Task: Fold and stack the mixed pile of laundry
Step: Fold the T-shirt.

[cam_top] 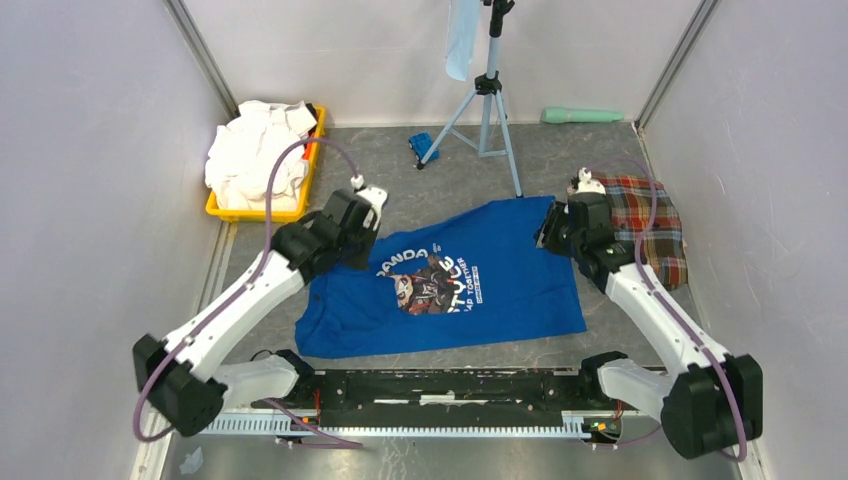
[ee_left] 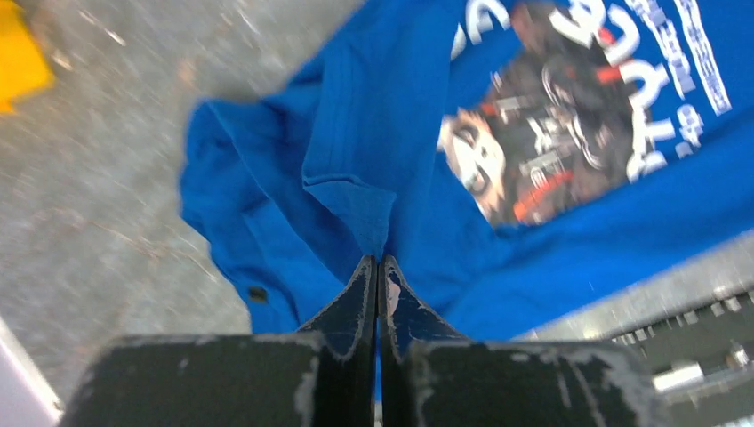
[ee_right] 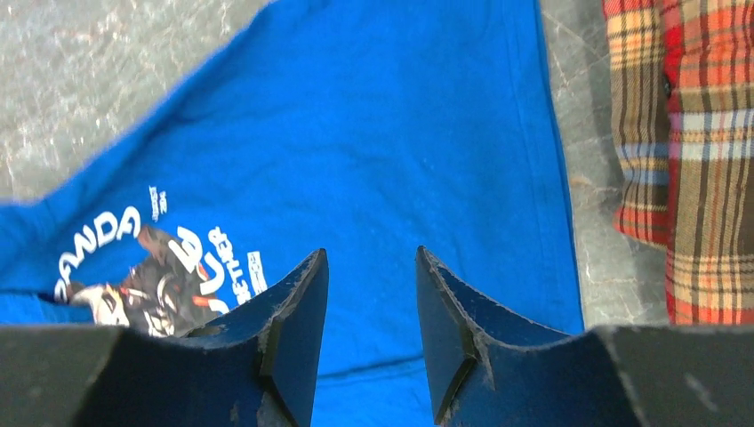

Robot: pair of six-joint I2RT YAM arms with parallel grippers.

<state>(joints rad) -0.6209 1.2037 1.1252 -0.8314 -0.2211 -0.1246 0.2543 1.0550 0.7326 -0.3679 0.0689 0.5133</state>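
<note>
A royal-blue T-shirt (cam_top: 480,275) with a chest graphic lies spread on the grey table, graphic side up. My left gripper (ee_left: 379,260) is shut on a fold of the T-shirt (ee_left: 356,191) at its left side, the cloth bunched up there; in the top view it (cam_top: 358,252) sits at the shirt's upper left edge. My right gripper (ee_right: 370,258) is open and empty, hovering above the T-shirt (ee_right: 400,151) near its right edge; in the top view it (cam_top: 548,232) is at the shirt's upper right corner. A red-green plaid cloth (cam_top: 655,225) lies right of it.
A yellow tray (cam_top: 262,208) at the back left holds white shirts (cam_top: 255,150). A tripod (cam_top: 488,110) stands at the back centre with a pale-blue cloth (cam_top: 461,40) hanging by it and a small bright-blue object (cam_top: 421,146) at its foot. A pale green cylinder (cam_top: 582,115) lies by the back wall.
</note>
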